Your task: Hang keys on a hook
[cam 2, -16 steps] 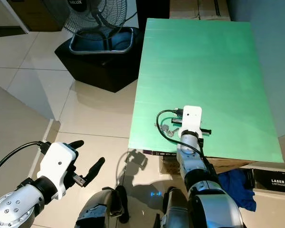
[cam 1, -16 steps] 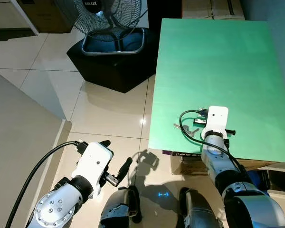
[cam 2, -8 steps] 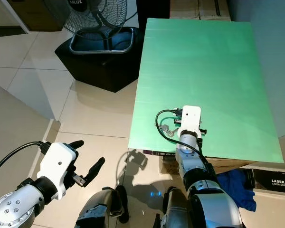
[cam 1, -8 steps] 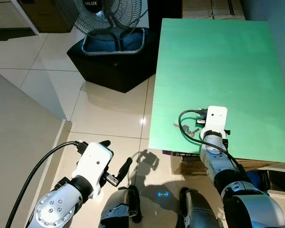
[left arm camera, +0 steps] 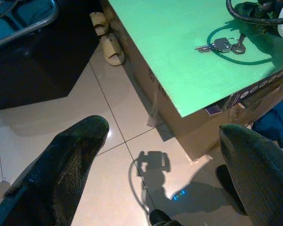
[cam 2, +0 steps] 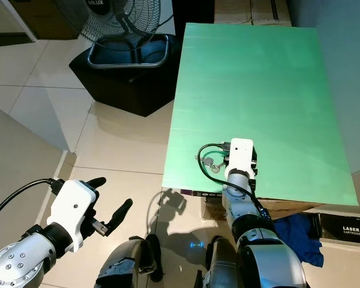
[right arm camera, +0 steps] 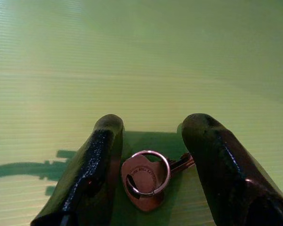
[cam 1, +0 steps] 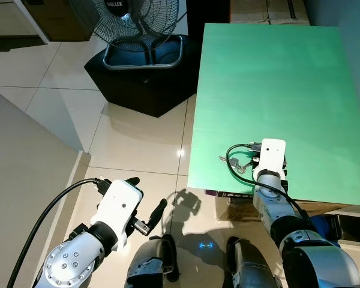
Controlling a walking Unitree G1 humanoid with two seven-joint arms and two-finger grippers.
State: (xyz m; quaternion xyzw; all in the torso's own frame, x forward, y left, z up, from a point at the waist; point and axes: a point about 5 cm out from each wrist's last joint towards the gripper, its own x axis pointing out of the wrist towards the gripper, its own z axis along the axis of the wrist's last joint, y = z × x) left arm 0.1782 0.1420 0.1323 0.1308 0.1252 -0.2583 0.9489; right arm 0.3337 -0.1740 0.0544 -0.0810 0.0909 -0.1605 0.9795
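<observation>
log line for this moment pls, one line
phase: grasp approach | right gripper: open, fingers straddling keys | keys: flat on green table, near front edge | left gripper: open, idle over floor

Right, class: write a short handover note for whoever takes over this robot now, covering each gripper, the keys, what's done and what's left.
Right gripper: open, down on the green table, one finger on each side of the keys, not yet closed.
Left gripper: open, idle over the floor.
Keys: lying flat near the table's front edge.
Done: approach and alignment.
Left: close on the keys, lift, find a hook and hang them.
</observation>
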